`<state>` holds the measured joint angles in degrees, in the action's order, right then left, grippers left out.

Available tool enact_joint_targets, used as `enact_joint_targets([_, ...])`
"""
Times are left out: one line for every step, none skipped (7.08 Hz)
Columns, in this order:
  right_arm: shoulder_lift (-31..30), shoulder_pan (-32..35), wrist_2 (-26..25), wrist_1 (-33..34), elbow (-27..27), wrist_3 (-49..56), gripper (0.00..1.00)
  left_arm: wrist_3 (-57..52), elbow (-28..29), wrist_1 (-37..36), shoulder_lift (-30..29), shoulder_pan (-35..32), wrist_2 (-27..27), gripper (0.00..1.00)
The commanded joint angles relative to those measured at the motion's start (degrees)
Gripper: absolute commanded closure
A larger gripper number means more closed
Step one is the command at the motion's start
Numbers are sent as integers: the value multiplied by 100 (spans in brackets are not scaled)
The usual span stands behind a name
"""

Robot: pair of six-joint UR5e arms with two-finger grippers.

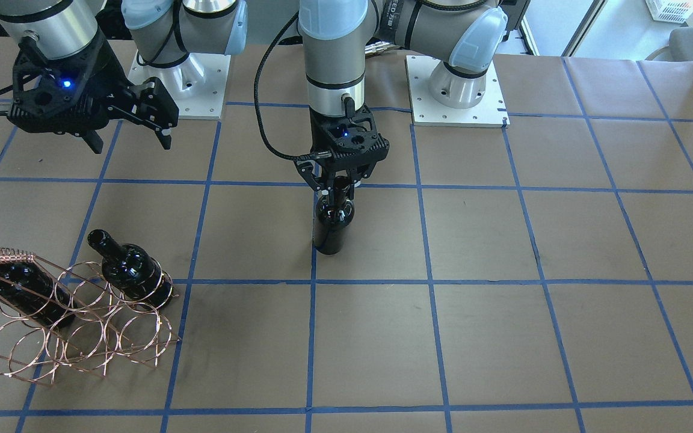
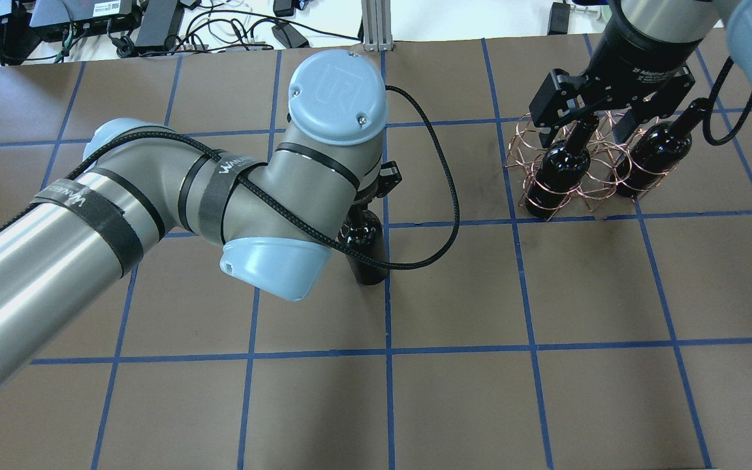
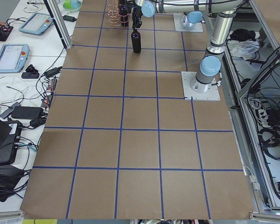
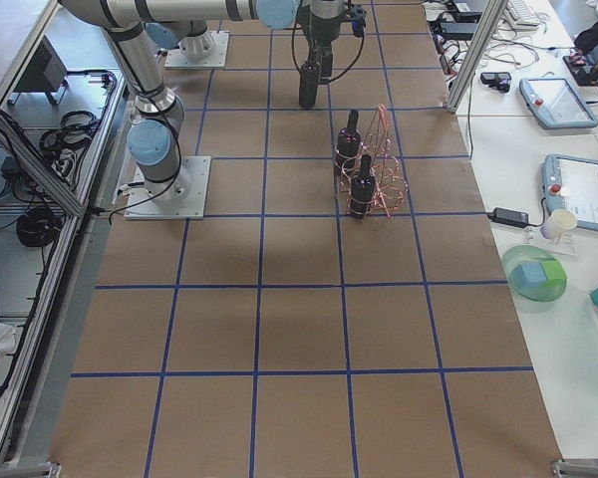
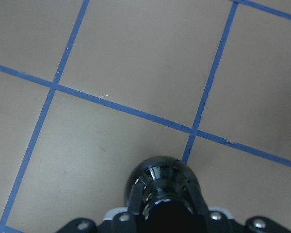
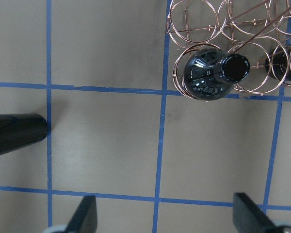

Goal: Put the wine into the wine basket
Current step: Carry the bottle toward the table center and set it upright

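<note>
One camera looks steeply down on the bench (image 1: 503, 270) from across it, facing the robot, and another looks forward and down from behind it; both take in the wine basket (image 1: 52, 337) and the upright wine bottle (image 1: 333, 225) mid-bench. Two high, distant cameras look along the bench from either end, covering its whole length. Each wrist camera points straight down, close in: the left at the wine bottle's shoulder, the right at the wine basket's edge.

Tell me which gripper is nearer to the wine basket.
Right. The right gripper hangs open, raised, close beside the wine basket; the left gripper is away at mid-table, shut on a standing wine bottle.
</note>
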<state>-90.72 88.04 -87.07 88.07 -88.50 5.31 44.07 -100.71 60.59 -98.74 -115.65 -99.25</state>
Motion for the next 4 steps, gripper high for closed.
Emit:
enact_joint_targets([-7,3,5,0,0,5,0,23,-1,14,-22,-19,-16,98])
enact_joint_targets([2,3,-3,0,0,14,0,32,-1,40,-23,-19,-7,98])
enact_joint_targets([2,-15,-30,0,0,40,0,66,-1,84,-23,-19,-7,59])
enact_joint_targets([2,-15,-21,17,0,14,0,232,-1,171,-5,-27,28,10])
